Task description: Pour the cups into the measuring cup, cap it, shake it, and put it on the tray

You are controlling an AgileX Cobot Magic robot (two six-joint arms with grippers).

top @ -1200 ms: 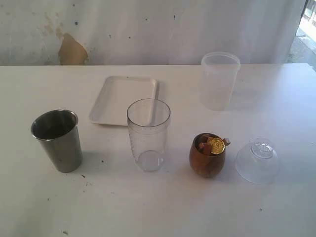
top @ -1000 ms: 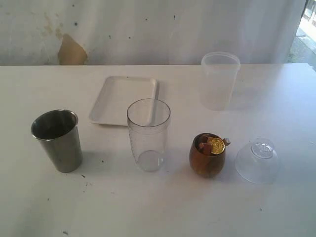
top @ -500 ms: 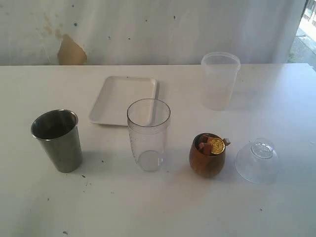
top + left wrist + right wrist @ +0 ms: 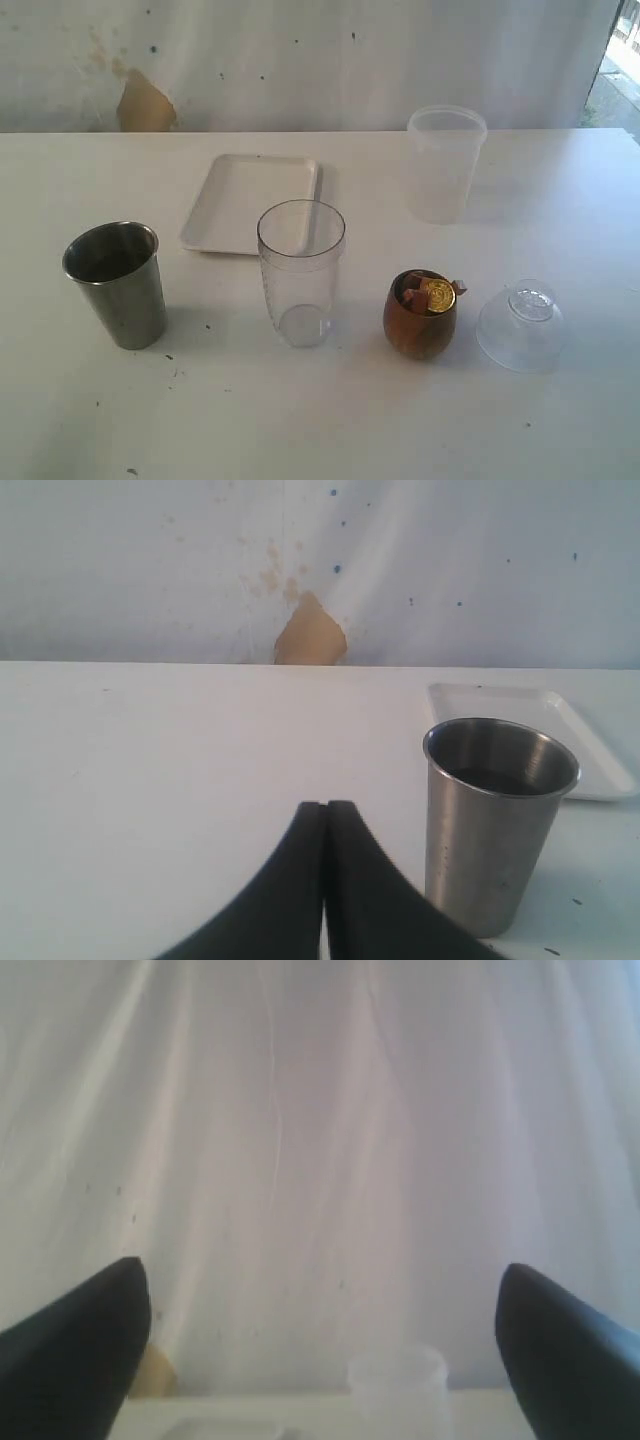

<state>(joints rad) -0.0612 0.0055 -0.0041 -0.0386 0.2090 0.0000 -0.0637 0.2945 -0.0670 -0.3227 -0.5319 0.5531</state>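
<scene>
On the white table (image 4: 330,420) the clear measuring cup (image 4: 300,272) stands upright and empty near the middle of the exterior view, its rim overlapping the near right corner of the white tray (image 4: 240,195) that lies flat just behind it. To its left, apart from it, stands the steel tumbler (image 4: 117,285), upright; its dark interior does not show whether it holds anything. To the right of the measuring cup sits the rounded wooden cup (image 4: 419,318), heaped to the brim with brown pieces and what looks like a gold foil coin (image 4: 437,294). Just beside that, further right, a clear dome lid (image 4: 520,326) rests on the table. A frosted plastic container (image 4: 445,165) stands well back on the right, near the white curtain (image 4: 400,60). Nothing lies between the cups and the measuring cup. Neither arm reaches into the exterior view. The left gripper (image 4: 324,808) has its black fingers pressed together on nothing, low over the table, with the steel tumbler close in front and off to one side. The right gripper (image 4: 320,1265) is spread wide and empty, facing the curtain.
</scene>
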